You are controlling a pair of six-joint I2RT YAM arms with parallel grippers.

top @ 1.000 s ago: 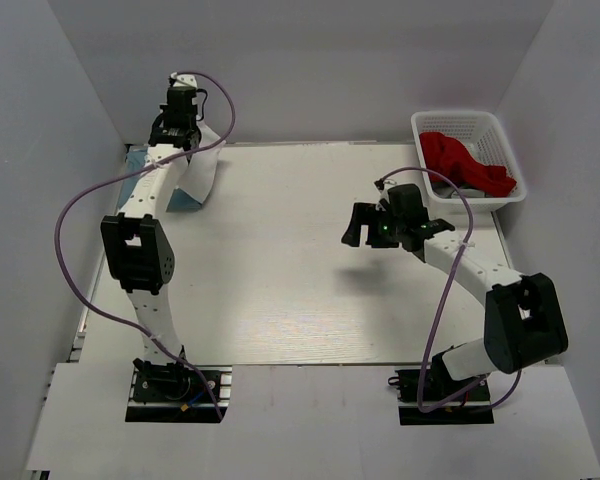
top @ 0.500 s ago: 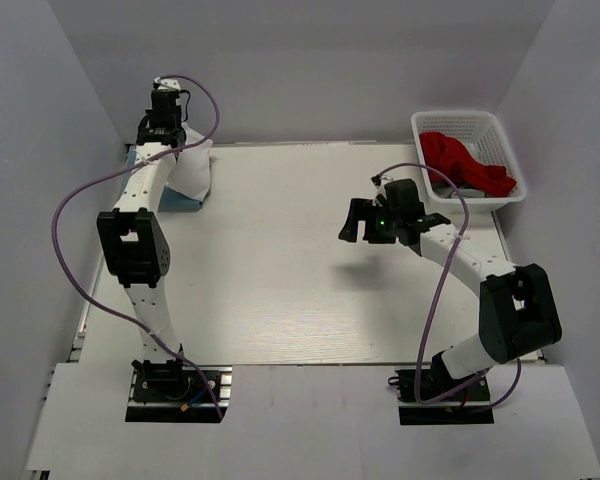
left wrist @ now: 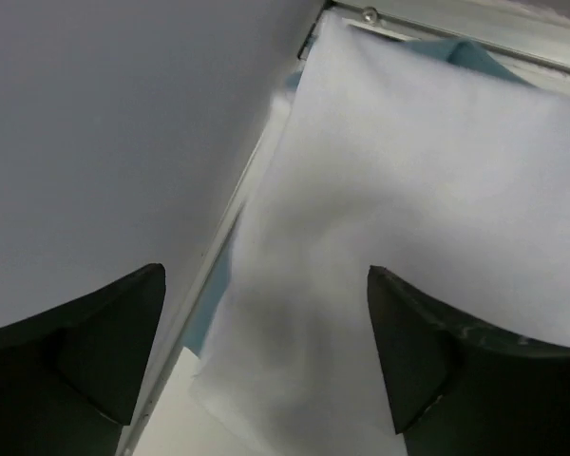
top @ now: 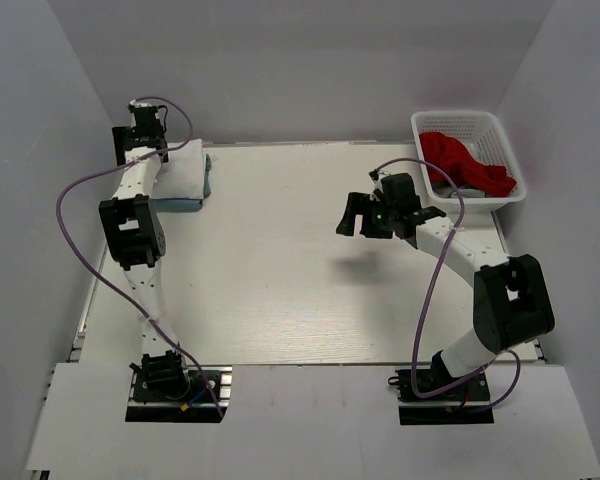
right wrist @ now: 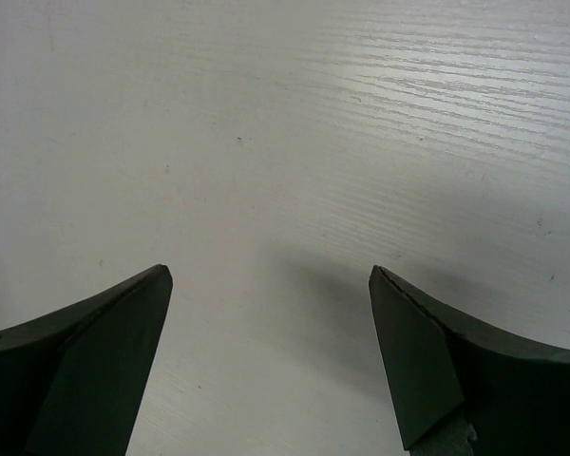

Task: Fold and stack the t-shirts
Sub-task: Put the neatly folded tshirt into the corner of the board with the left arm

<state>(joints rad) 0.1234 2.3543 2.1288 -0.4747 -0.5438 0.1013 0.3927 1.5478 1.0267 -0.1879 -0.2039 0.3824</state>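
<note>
The white t-shirt [top: 183, 168] lies folded at the table's far left, on top of the light blue t-shirt [top: 187, 205], whose edge shows along the front and right. In the left wrist view the white t-shirt [left wrist: 408, 190] fills the space below the fingers, with strips of the blue t-shirt [left wrist: 214, 299] beside it. My left gripper [top: 130, 145] [left wrist: 264, 275] hangs open over the stack's far left corner, holding nothing. My right gripper [top: 353, 215] [right wrist: 266, 271] hovers open above bare table at centre right.
A white basket [top: 460, 118] at the back right holds a red garment [top: 465, 160]. Grey walls close in the left, back and right sides; the left wall [left wrist: 104, 123] stands right beside my left gripper. A metal rail [left wrist: 456, 24] edges the table.
My left gripper has opened and let go of the white t-shirt, which dropped from hanging to lying flat on the blue one. The left arm swung back toward the corner. The right arm drifted slightly left.
</note>
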